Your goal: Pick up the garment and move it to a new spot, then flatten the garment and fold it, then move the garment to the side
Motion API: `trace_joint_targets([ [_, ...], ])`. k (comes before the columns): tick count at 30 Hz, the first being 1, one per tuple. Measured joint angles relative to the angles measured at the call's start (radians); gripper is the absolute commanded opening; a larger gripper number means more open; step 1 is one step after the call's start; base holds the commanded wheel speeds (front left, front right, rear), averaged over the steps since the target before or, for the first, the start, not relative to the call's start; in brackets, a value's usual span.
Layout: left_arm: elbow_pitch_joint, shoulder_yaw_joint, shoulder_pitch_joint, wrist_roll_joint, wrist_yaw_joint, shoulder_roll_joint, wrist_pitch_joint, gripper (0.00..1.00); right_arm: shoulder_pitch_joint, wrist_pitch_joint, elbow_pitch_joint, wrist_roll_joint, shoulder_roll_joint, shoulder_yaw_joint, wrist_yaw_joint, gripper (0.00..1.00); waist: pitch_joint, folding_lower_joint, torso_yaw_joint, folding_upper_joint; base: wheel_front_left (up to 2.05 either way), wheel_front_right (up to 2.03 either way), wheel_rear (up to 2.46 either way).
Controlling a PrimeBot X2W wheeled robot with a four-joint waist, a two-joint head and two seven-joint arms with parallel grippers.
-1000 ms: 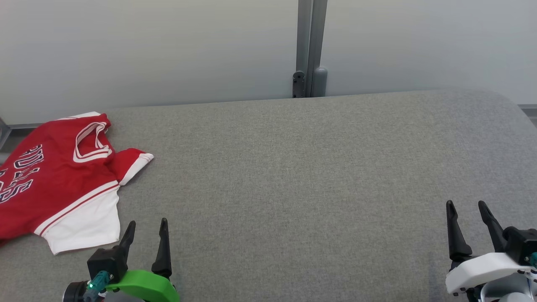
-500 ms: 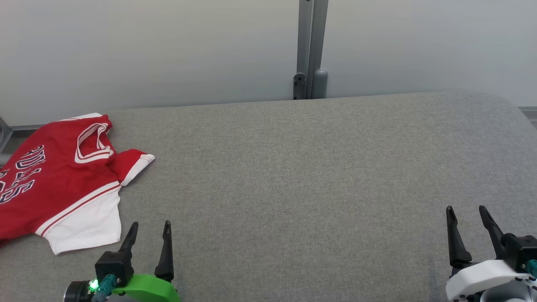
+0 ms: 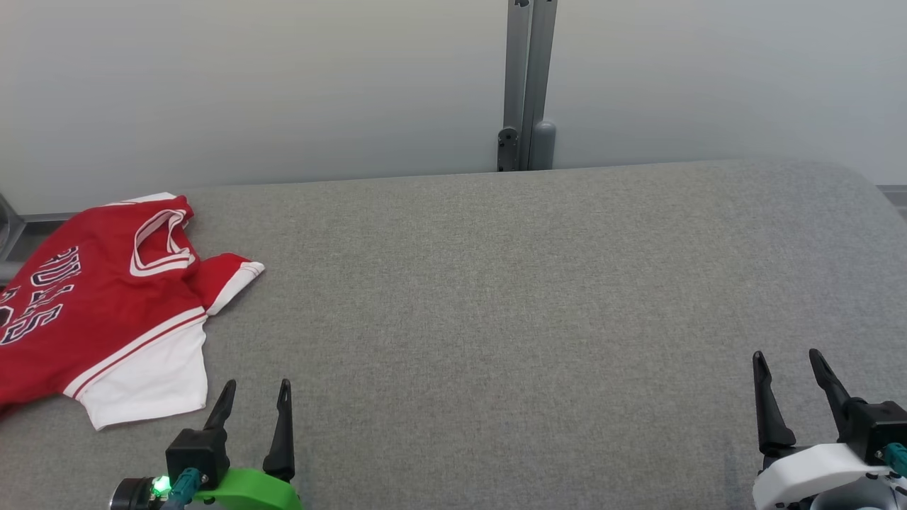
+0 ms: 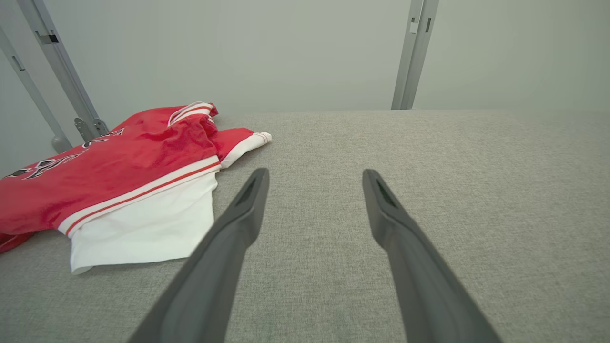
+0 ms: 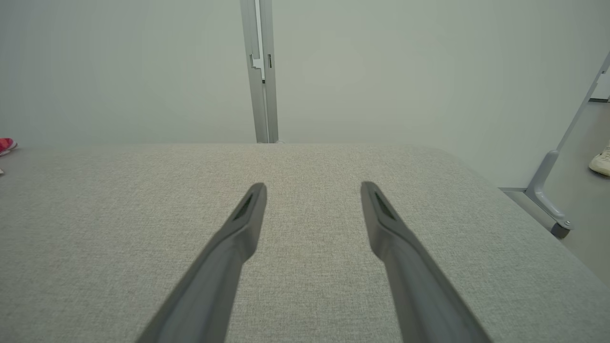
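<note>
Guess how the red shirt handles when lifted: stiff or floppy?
Likely floppy: the shirt lies rumpled, sleeve creased. Probably light, lying thin on the padded table. A push would likely bunch it on that fabric.

Here's the setting: a broad grey fabric surface (image 3: 496, 319) stretches right across, finely and evenly woven, its far right corner rounded off. Behind it stands a pale, plain wall (image 3: 248, 85), split by one upright grey metal post (image 3: 530, 78) at the surface's far edge. Over on the left, two slanted metal struts (image 4: 66, 71) run up before the wall. On the right, grey floor (image 5: 586, 214), with an angled frame leg (image 5: 543, 195) planted on it. The light falls soft and even.
</note>
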Motion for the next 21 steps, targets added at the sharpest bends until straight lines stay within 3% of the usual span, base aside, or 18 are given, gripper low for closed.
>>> trace_joint_targets([
  [13, 0.009, 0.010, -0.001, 0.003, -0.013, -0.008, 0.000, 1.00, 0.001, 0.000, 0.002, 0.007, -0.003, 0.002, 0.000, 1.00, -0.006, 0.0000, 0.007, 0.0000, 0.00, 0.00, 0.00],
  [21, 0.009, 0.008, -0.008, 0.011, -0.017, -0.011, 0.000, 1.00, 0.015, -0.001, 0.003, 0.010, 0.001, 0.007, 0.000, 1.00, -0.012, 0.0000, 0.063, 0.0000, 0.00, 0.00, 0.00],
])
